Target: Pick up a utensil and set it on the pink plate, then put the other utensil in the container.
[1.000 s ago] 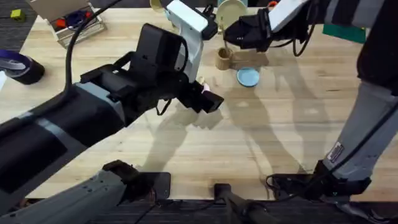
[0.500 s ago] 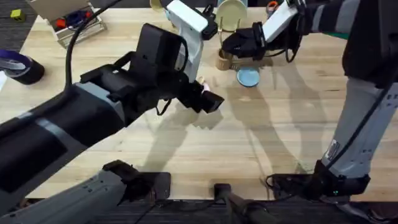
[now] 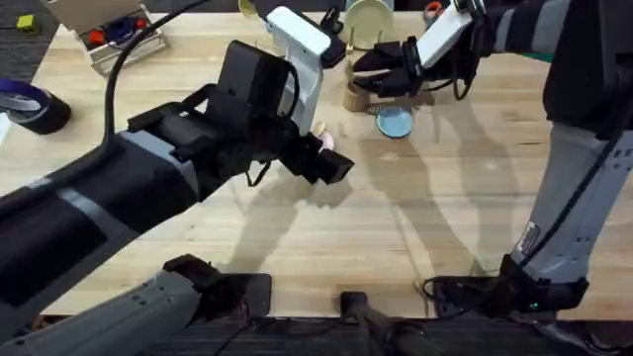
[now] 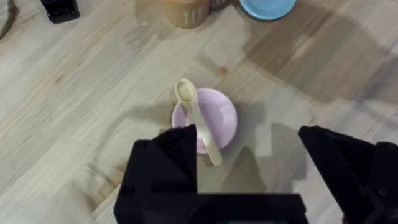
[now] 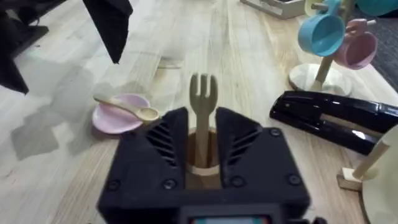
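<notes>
The fork (image 5: 202, 99) is released, upright between the opening fingers of the right gripper (image 5: 202, 146), prongs up, standing in the container (image 3: 356, 94). The left gripper (image 4: 249, 168) is held wide apart, touching nothing, above the pink plate (image 4: 221, 115), across which the spoon (image 4: 198, 118) lies.

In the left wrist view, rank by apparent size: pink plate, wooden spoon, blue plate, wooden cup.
1. Pink plate.
2. Wooden spoon, longer than the plate is wide, but slimmer.
Blue plate and wooden cup: cropped, unranked.
</notes>
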Robot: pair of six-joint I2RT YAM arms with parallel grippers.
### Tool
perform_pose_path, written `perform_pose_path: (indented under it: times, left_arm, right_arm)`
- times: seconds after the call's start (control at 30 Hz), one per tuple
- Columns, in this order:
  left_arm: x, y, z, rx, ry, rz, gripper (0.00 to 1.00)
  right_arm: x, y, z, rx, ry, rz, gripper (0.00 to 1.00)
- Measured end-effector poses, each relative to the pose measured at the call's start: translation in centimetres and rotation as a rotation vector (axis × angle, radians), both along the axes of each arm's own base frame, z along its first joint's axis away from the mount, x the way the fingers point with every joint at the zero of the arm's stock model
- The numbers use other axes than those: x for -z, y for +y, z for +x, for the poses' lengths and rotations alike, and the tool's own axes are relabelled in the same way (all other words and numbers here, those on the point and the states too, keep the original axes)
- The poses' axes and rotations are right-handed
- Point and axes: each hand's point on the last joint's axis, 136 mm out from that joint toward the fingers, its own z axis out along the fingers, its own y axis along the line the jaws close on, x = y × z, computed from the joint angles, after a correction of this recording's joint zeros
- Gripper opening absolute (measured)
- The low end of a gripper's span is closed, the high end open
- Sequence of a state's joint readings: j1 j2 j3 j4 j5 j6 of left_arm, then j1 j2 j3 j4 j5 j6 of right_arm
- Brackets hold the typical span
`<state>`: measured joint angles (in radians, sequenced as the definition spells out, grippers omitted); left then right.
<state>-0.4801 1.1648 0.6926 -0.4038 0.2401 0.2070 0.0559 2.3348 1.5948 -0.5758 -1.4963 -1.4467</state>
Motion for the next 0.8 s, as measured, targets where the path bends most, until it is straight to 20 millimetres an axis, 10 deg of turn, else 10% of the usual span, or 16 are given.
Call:
perform_pose_path:
  times: [0.27, 0.4, 0.8]
  left_arm:
    - [-0.1, 0.0, 0.1, 0.0, -0.003, -0.002, 0.993]
    - [-0.1, 0.0, 0.1, 0.0, -0.003, -0.002, 0.993]
    - [-0.1, 0.0, 0.1, 0.0, -0.003, -0.002, 0.993]
  right_arm:
    - [0.0, 0.0, 0.0, 0.0, 0.0, 0.0, 0.601]
    - [0.0, 0.0, 0.0, 0.0, 0.008, 0.0, 0.973]
    - [-1.2, 0.1, 2.0, 0.027, 0.111, -0.06, 0.996]
